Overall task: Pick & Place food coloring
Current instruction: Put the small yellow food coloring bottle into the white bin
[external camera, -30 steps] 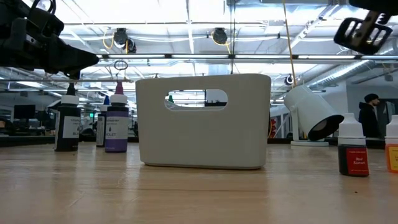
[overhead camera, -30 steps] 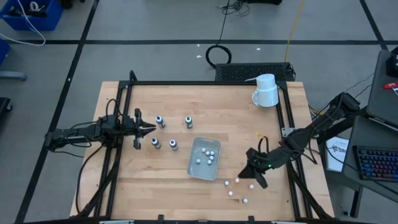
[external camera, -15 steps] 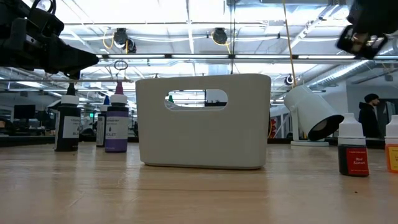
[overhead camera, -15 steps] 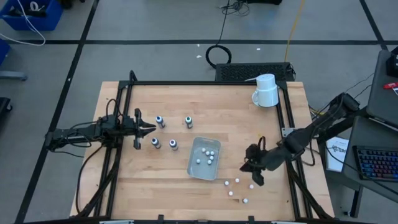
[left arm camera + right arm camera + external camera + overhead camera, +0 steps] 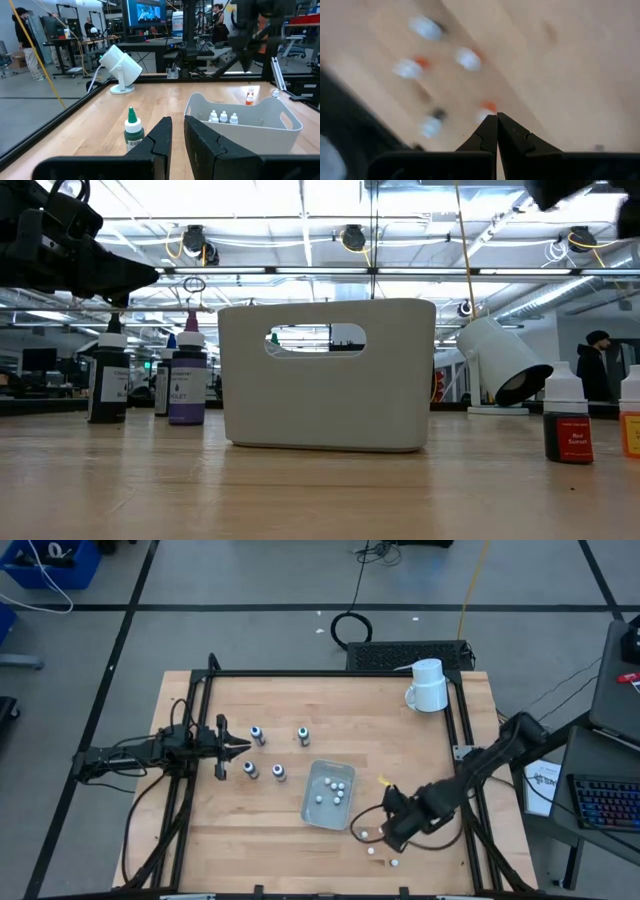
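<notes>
Right hand [image 5: 384, 828], fingers closed and empty, hangs above loose food coloring bottles [image 5: 381, 831] on the worktop [image 5: 400, 750], beside the white bin [image 5: 308, 802]. Left hand [image 5: 243, 747], nearly closed and empty, waits near four dark-capped bottles [image 5: 257, 734].

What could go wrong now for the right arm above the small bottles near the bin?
1. The right gripper is shut above the loose bottles; going down like this, it may knock one over instead of gripping it.
2. These bottles stand close together, so opened fingers could push a neighbour.
The left gripper waits beyond the bin.
</notes>
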Controlling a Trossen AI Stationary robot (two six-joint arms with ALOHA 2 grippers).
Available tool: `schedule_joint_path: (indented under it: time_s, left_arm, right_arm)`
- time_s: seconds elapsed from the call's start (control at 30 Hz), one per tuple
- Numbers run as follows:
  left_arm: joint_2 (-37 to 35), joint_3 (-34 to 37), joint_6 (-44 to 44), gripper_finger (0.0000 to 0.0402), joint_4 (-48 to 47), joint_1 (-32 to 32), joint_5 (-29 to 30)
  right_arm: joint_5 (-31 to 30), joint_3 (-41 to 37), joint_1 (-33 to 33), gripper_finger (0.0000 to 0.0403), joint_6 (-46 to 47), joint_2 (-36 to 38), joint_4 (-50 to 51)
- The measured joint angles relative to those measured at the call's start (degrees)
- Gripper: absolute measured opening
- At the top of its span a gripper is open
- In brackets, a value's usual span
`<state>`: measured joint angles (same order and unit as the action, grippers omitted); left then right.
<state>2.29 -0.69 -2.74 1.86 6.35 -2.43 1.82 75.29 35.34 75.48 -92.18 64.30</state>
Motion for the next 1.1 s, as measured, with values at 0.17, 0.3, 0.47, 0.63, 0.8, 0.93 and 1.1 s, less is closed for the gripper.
schedule_joint_path:
  time_s: [0.17, 0.3, 0.47, 0.63, 0.8, 0.93, 1.1]
  left_arm:
    - [0.0, 0.0, 0.0, 0.0058, 0.0, 0.0, 0.0]
    - [0.0, 0.0, 0.0, 0.0058, 0.1, 0.0, 0.0]
    - [0.0, 0.0, 0.0, 0.0058, 0.0, 0.0, 0.0]
    - [0.0, 0.0, 0.0, 0.0058, -0.1, 0.0, 0.0]
    - [0.0, 0.0, 0.0, 0.0058, -0.1, 0.0, 0.0]
    - [0.0, 0.0, 0.0, 0.0058, -0.1, 0.0, 0.0]
    - [0.0, 0.0, 0.0, 0.0058, -0.1, 0.0, 0.0]
  right_arm:
    - [1.6, 2.3, 0.6, 0.0000, 2.6, -2.7, 7.2]
    - [-6.1, 2.6, 2.4, 0.0000, 2.3, -2.9, 3.7]
    - [-15.2, 2.6, 5.0, 0.0000, -1.4, -5.8, -3.3]
    - [-7.9, 2.6, 4.8, 0.0006, 3.8, -7.4, -1.7]
    - [-3.1, 2.6, 4.9, 0.0057, 9.3, -7.5, -3.0]
    - [-2.3, 2.6, 4.9, 0.0117, 10.5, -7.5, -5.8]
    - [3.0, 2.6, 4.8, 0.0165, 15.2, -7.5, -3.4]
